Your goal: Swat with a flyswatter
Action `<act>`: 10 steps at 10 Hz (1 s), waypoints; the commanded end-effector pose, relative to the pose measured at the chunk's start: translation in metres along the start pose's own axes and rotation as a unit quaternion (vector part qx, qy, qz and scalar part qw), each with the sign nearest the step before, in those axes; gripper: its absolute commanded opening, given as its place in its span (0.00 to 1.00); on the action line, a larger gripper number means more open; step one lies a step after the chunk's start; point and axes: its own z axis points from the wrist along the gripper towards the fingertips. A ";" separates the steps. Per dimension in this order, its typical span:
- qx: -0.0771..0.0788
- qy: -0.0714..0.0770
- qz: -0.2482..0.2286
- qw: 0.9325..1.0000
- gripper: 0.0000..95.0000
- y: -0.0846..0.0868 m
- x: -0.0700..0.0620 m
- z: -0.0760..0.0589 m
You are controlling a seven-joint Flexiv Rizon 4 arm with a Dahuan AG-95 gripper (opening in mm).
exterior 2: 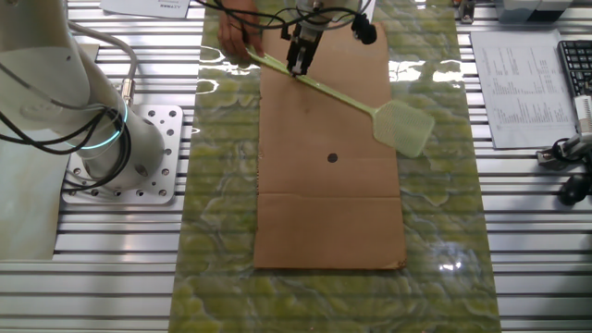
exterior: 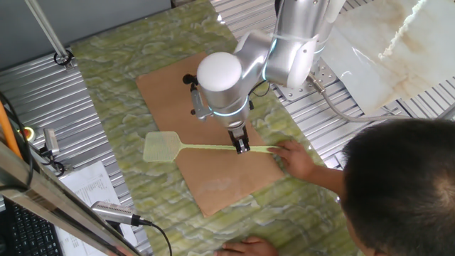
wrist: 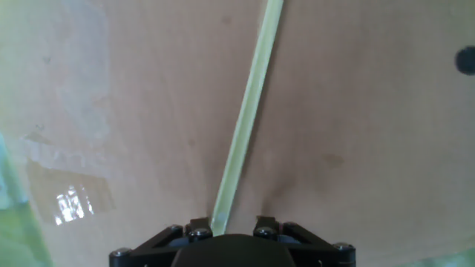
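**Hand partly open at flyswatter handle above brown board**

Hand (exterior: pixel 242 147) partly open at the thin handle of the pale yellow-green flyswatter (exterior: pixel 213 148), fingers partway along the shaft, nearer the handle end than the head. In the hand view, handle (wrist: pixel 245 119) running straight up out of the gap between the two black fingers (wrist: pixel 194 231) and across the board. Squarish mesh head (exterior 2: pixel 404 126) out past the board's edge, over the green marbled bench (exterior 2: pixel 222 185); whether resting on it or held just above, not possible to tell. Shaft lying diagonally over one end of the brown cardboard board (exterior 2: pixel 328 185).

A person's hand (exterior: pixel 295 158) at the far end of the handle, fingers touching or wrapped round it, just beside the robot's hand. Person's dark-haired head (exterior: pixel 405 188) filling the lower corner of one fixed view, a second hand (exterior: pixel 245 247) at the bench edge below.

Small dark dot (exterior 2: pixel 333 157) near the middle of the board, well apart from the swatter head. Fold crease across the board further down. Silver arm (exterior: pixel 284 50) reaching over the board from its base plate (exterior 2: pixel 153 153) beside the bench. Printed papers (exterior 2: pixel 518 88) and a keyboard (exterior 2: pixel 575 69) off to one side on the ribbed metal surface.
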 end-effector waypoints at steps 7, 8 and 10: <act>0.006 0.000 -0.004 1.000 0.40 0.008 -0.006 0.009; 0.021 0.008 -0.003 1.000 0.20 0.008 -0.003 0.011; 0.022 0.006 -0.017 1.000 0.00 -0.005 -0.002 0.005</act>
